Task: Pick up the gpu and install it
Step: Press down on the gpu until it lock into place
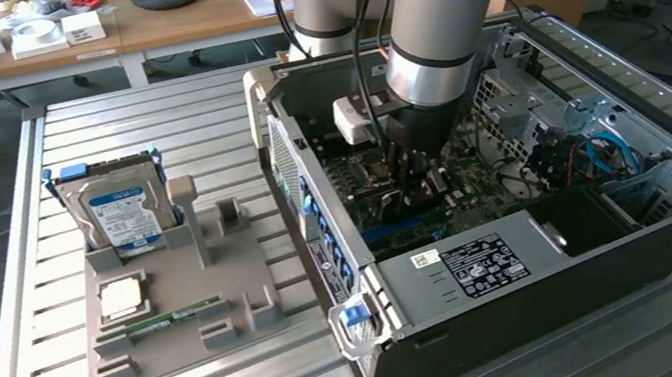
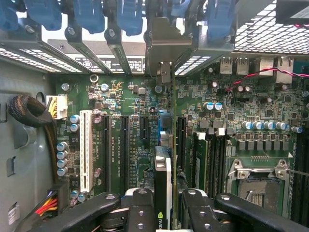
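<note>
My gripper point(image 1: 414, 174) is down inside the open computer case point(image 1: 565, 264), over the motherboard point(image 1: 471, 182). In the wrist view it point(image 2: 166, 205) is shut on the gpu point(image 2: 162, 179), a thin dark card seen edge-on with a logo near my black fingers point(image 2: 140, 203). The card stands upright and runs along a blue slot point(image 2: 165, 121). Its silvery bracket point(image 2: 164, 53) reaches the rear slot openings of the case. Whether the card's edge sits in the slot I cannot tell.
Blue retention latches point(image 2: 130, 14) line the rear of the case. A white slot point(image 2: 87, 150), black slots and an open CPU socket point(image 2: 258, 179) flank the card. Outside, a grey fixture point(image 1: 181, 314) holds a hard drive point(image 1: 125, 217), a CPU chip point(image 1: 122, 298) and a green memory stick point(image 1: 175, 320).
</note>
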`<state>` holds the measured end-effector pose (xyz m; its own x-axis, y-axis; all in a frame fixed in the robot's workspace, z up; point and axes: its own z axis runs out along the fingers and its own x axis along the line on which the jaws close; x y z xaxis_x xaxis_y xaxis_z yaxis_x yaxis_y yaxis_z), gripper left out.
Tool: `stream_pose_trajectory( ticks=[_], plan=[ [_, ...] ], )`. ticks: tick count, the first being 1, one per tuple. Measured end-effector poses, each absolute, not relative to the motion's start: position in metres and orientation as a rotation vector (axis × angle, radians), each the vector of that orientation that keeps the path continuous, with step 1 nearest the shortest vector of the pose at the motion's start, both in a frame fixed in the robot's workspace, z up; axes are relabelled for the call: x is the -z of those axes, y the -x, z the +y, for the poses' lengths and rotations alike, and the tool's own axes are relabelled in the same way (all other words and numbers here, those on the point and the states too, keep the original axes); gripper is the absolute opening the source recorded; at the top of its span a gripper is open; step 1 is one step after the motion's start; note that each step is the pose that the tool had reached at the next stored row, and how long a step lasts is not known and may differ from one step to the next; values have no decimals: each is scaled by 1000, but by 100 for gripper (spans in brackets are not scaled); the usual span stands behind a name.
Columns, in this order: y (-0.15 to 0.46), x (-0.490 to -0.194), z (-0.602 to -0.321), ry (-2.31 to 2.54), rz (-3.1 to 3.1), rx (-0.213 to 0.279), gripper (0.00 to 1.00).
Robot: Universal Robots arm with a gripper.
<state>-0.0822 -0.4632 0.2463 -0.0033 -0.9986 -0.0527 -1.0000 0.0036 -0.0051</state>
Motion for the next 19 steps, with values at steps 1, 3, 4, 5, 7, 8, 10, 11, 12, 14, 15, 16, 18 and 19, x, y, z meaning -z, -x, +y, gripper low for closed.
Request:
stream_pose_trajectory(
  ticks=[1,3,4,5,7,8,10,11,12,14,15,16,18,19],
  plan=[
    [82,-246,-463,2189,2196,-52,27],
    [82,-246,-463,2189,2196,-52,27],
    [82,-246,-463,2189,2196,-52,27],
    [82,-246,-463,2188,2196,-52,27],
    [82,-246,-463,2188,2197,-52,27],
    [82,-246,-463,2186,2198,-52,27],
    [82,-246,-464,2186,2199,-52,27],
    [82,-246,-464,2186,2199,-52,27],
    [82,-246,-464,2186,2199,-52,27],
    [83,-246,-464,2186,2199,-52,27],
    [83,-245,-464,2186,2199,-52,27],
    [83,-245,-464,2186,2199,-52,27],
    [83,-244,-464,2186,2199,-52,27],
    [83,-243,-464,2185,2200,-52,27]
  ],
)
